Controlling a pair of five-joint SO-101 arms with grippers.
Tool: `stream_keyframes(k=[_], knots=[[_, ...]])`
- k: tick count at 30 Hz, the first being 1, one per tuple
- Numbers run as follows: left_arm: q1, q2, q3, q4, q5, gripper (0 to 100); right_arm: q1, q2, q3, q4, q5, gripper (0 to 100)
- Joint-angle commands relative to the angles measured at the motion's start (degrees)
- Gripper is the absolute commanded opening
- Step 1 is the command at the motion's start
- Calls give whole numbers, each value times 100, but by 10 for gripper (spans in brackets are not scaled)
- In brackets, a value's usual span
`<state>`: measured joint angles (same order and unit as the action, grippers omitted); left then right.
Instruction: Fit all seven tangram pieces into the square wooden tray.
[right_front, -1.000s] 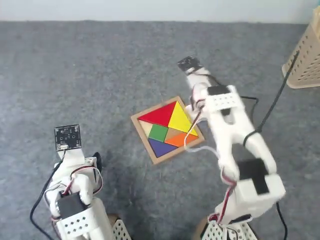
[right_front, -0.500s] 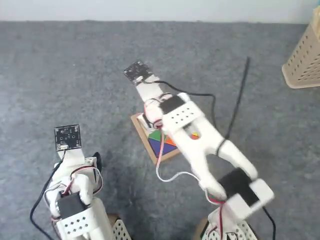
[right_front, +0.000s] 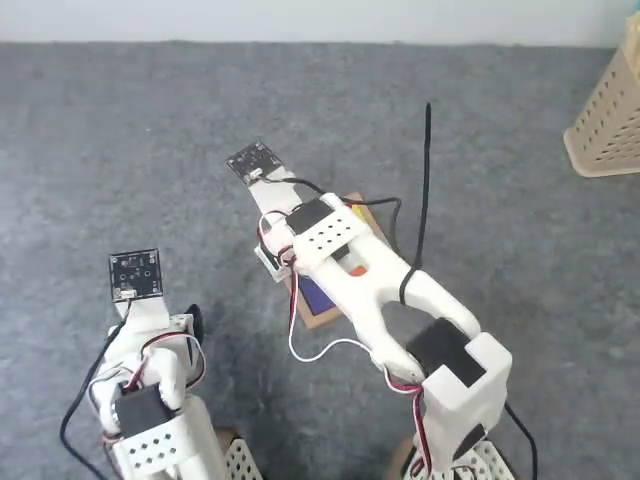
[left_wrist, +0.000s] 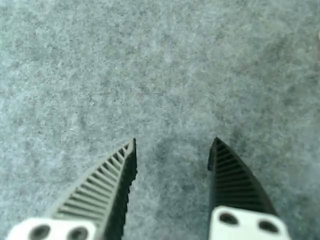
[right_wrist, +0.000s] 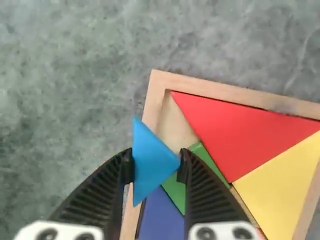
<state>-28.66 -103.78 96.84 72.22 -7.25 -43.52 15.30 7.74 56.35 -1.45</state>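
Note:
My right gripper (right_wrist: 154, 162) is shut on a blue triangle piece (right_wrist: 150, 161), held just above the wooden tray's (right_wrist: 155, 100) corner, over an empty triangular slot (right_wrist: 174, 131). The tray holds a red triangle (right_wrist: 235, 132), a yellow triangle (right_wrist: 277, 192), a green square (right_wrist: 179, 185) and a dark blue piece (right_wrist: 160, 220). In the high view the right arm (right_front: 340, 255) covers most of the tray (right_front: 322, 316). My left gripper (left_wrist: 172, 160) is open over bare carpet, folded back near its base (right_front: 150, 330).
Grey carpet (right_front: 150, 150) covers the whole work surface. A beige slatted basket (right_front: 610, 110) stands at the far right edge. A black cable (right_front: 425, 170) rises from the right arm.
The right arm has swung left across the tray, from its right side to its left corner. The left arm has not moved.

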Motion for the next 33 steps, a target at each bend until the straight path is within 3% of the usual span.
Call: stream_keyframes(k=[1,15,20,27,29,33], knots=[[9,-62,-31,18,53,225,4,-66,-352,75,-97,123],[9,-62,-31,18,53,225,4,-57,-369,-13,-79,136],[9,-62,-31,18,53,225,4,-57,-369,-119,-62,210],[9,-62,-31,18,53,225,13,-92,-360,-92,-53,209],[9,-62,-31,18,53,225,66,-171,-369,-4,-44,179],[9,-62,-31,18,53,225,418,-743,-334,207,308,20]])
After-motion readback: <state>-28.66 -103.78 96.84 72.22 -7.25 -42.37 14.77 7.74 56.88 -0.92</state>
